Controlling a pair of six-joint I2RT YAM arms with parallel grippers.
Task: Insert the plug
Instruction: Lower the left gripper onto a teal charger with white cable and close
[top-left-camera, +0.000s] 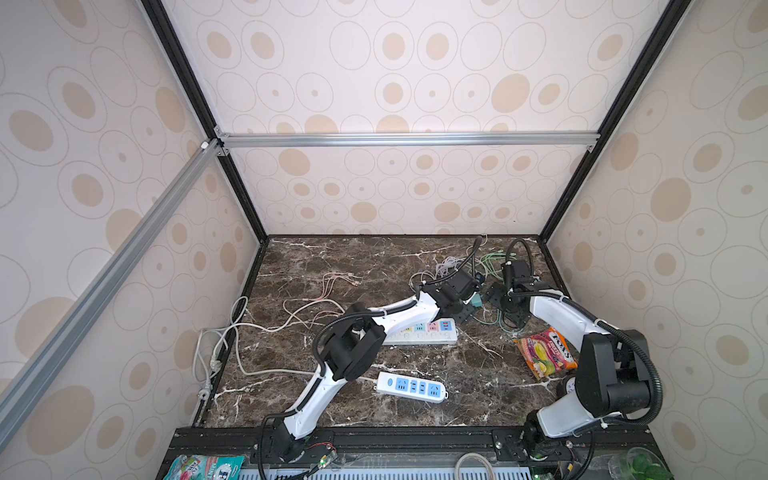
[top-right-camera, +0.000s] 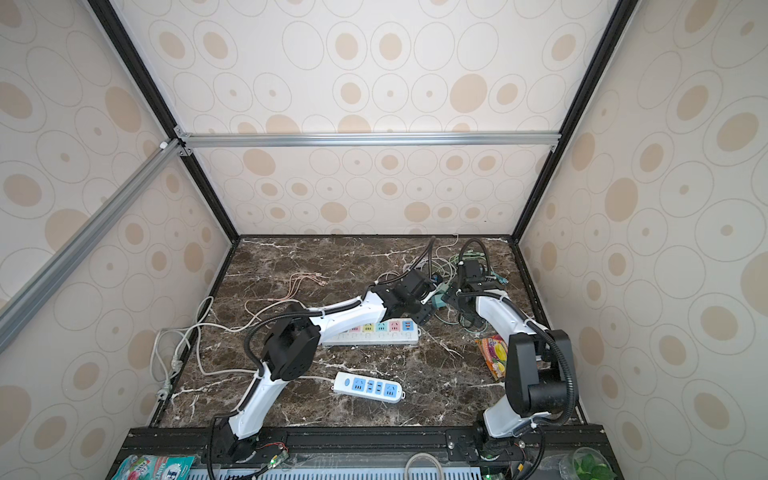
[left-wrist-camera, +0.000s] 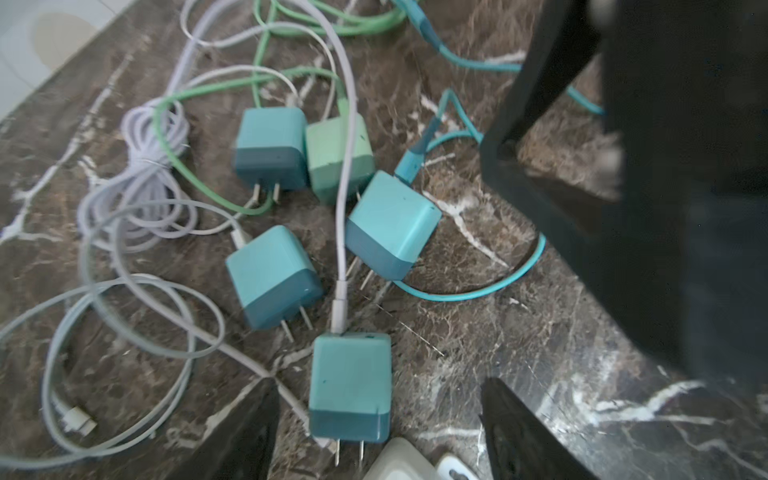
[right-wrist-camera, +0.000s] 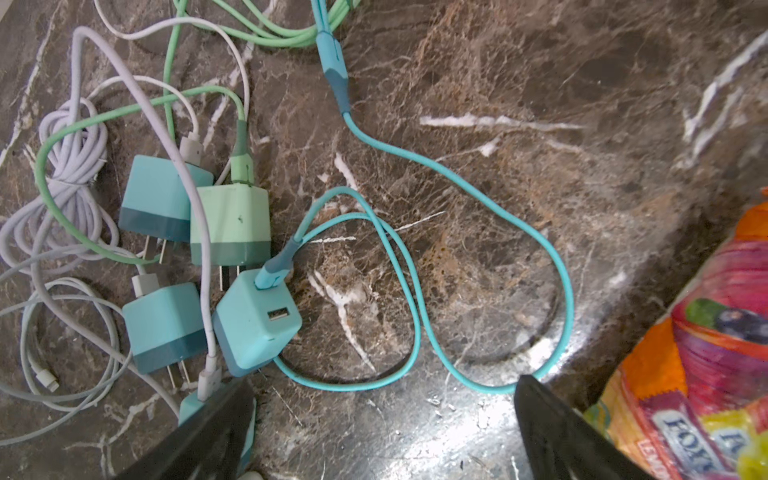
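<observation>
Left gripper (left-wrist-camera: 378, 436) is down over the plug (left-wrist-camera: 351, 386) — fingers (left-wrist-camera: 232, 440) spread on either side of it with a gap on both sides, so it isn't pinching anything. The plug lies flat on the table (left-wrist-camera: 540, 332), not in any socket. Its prongs point at the end of the strip (left-wrist-camera: 397, 459), which sits just beside them. A pale cable (left-wrist-camera: 345, 187) runs into the plug's back end.

Past the plug there's a loose bunch of four more chargers (left-wrist-camera: 272, 278), three teal and one green, tangled up in white, green and teal leads.

In both top views all of this is over on the far right part of the table, and the left arm (top-left-camera: 399, 313) stretches over the strip with the coloured sockets. A blue strip (top-left-camera: 411, 387) lies closer to the front edge, well apart from the plug.

Right gripper (right-wrist-camera: 386, 440) is spread wide too and holds nothing — just marble between its fingers, with a teal cable loop (right-wrist-camera: 490, 199) lying beyond them. The candy bag (right-wrist-camera: 698, 353) sits right next to one finger.
</observation>
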